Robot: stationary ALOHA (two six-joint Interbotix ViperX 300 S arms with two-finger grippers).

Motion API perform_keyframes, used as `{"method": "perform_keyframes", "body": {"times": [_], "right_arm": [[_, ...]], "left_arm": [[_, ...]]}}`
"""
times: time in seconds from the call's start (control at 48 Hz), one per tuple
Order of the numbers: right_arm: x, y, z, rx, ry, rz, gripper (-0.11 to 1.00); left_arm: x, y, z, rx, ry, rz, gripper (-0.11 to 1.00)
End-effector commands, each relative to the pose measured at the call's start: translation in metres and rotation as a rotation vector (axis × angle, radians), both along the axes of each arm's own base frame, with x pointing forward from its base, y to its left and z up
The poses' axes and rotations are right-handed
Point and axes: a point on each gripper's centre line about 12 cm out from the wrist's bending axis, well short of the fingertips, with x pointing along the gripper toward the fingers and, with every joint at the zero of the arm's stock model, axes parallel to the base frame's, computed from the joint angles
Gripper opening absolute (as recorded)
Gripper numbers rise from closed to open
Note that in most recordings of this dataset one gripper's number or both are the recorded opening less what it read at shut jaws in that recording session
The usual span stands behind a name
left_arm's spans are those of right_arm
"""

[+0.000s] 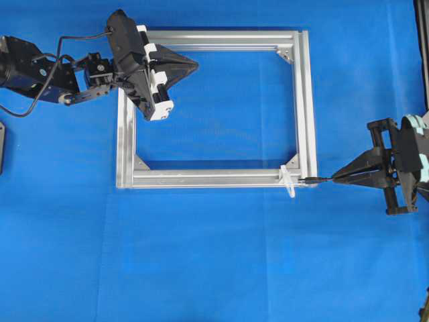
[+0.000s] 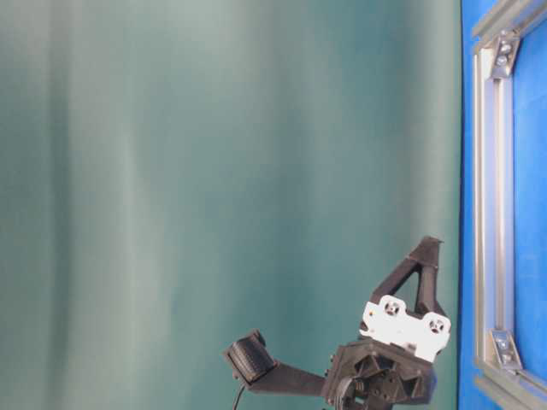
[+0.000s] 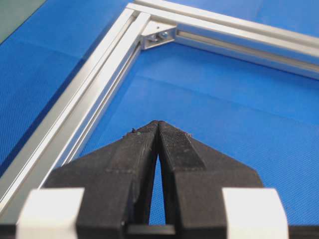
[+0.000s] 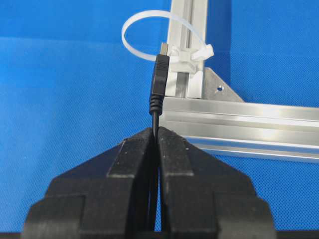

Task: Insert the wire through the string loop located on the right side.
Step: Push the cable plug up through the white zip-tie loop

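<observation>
The right gripper [image 4: 155, 133], its black jaws pressed together, pinches the thin black flexible wire [image 4: 159, 82] just behind its small dark plug, so the pickup part of the task looks done. In the right wrist view the plug stands out ahead of the fingertips and its tip lies at the base of the whitish translucent string loop [image 4: 149, 35], which curves out from the silver aluminium frame [image 4: 239, 122] near a triangular corner bracket [image 4: 217, 89]. Whether the tip has entered the loop's opening cannot be told; it appears to sit at the fastening rather than inside the ring. Seen from overhead, the plug tip reaches the frame's lower right corner, just beside the loop. Threading therefore seems still ahead.

The left gripper [image 3: 158, 127] hangs over the frame's far corner, jaws closed on nothing, above the blue cloth [image 1: 214, 268].
</observation>
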Motion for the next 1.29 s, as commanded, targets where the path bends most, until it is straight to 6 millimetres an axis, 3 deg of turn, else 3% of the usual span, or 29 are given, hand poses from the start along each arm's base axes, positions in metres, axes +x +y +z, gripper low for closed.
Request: {"method": "perform_keyframes", "body": {"times": [0.0, 0.417, 0.958, 1.271], "right_arm": [[0.003, 0.000, 0.003, 0.000, -0.012, 0.000, -0.04], [0.010, 0.002, 0.005, -0.001, -0.020, -0.004, -0.04], [0.061, 0.009, -0.001, -0.029, -0.043, -0.033, -0.04], [0.077, 0.010, -0.003, -0.032, -0.039, -0.041, -0.04]], "left_arm": [[0.004, 0.000, 0.017, 0.018, -0.051, -0.004, 0.00], [0.005, 0.001, 0.018, 0.018, -0.054, -0.004, 0.00], [0.006, 0.000, 0.019, 0.019, -0.057, -0.007, 0.00], [0.006, -0.002, 0.020, 0.023, -0.063, -0.011, 0.00]]}}
